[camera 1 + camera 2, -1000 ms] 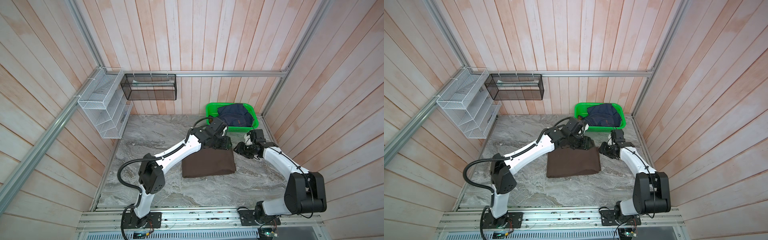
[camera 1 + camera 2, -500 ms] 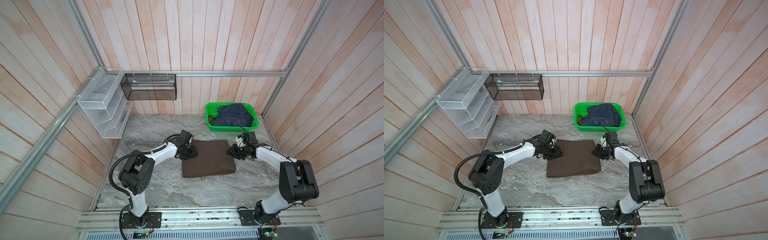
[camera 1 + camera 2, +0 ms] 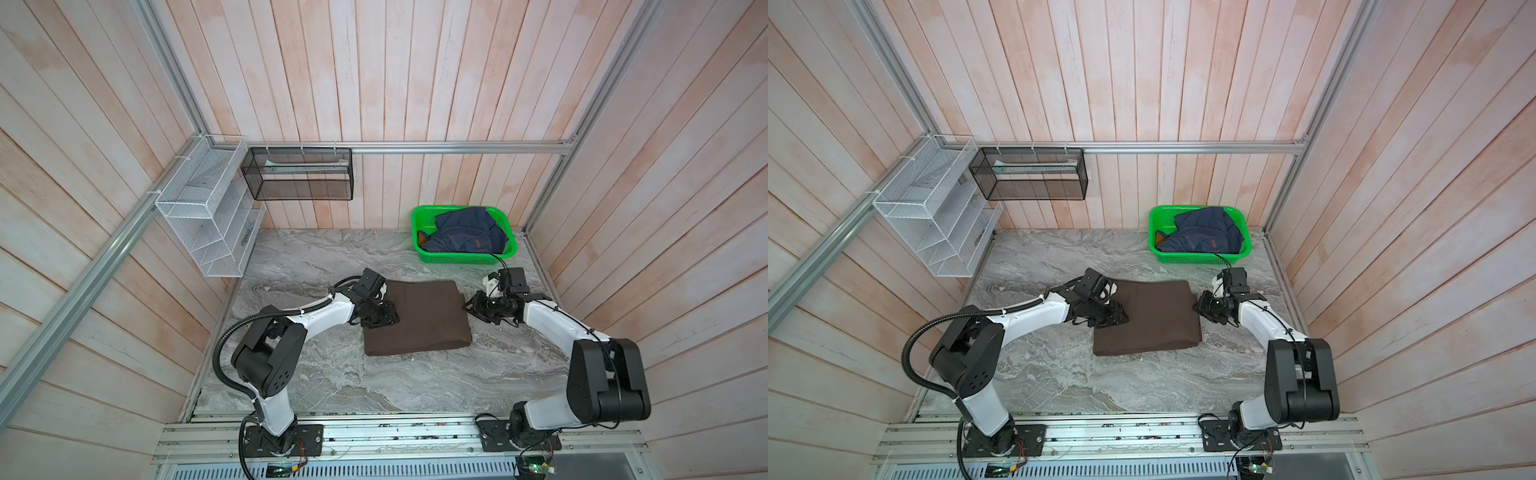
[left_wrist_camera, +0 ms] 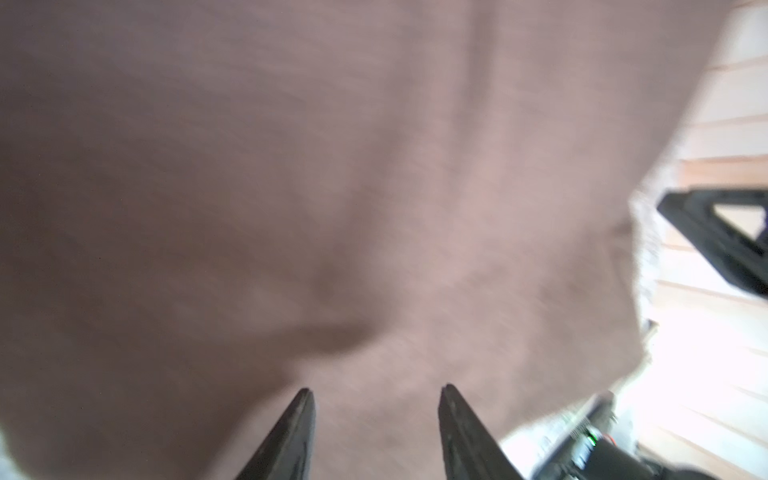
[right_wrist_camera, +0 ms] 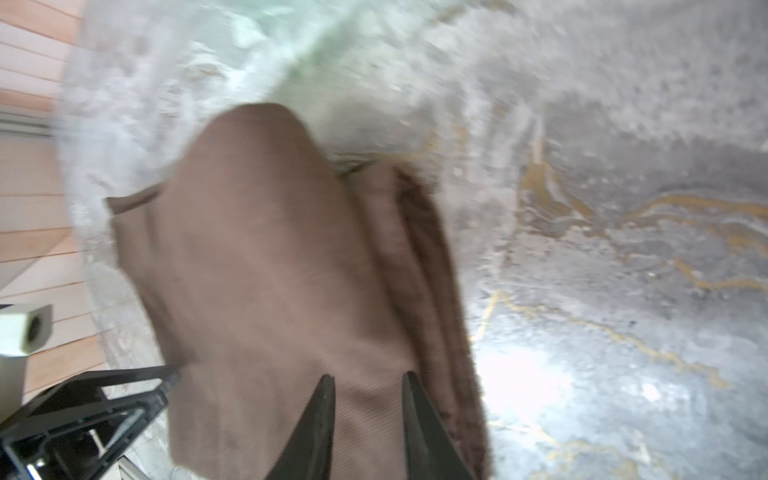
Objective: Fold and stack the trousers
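left tool half-open, empty, right tool mostly shut, both at trousers (image 3: 419,320); only wrist views tell

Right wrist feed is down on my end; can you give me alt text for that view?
The folded dark brown trousers fill the middle of the view, lying on a grey marble tabletop veined with gold. The right gripper is over the cloth near its layered edge, jaws slightly apart with fabric showing between the tips.
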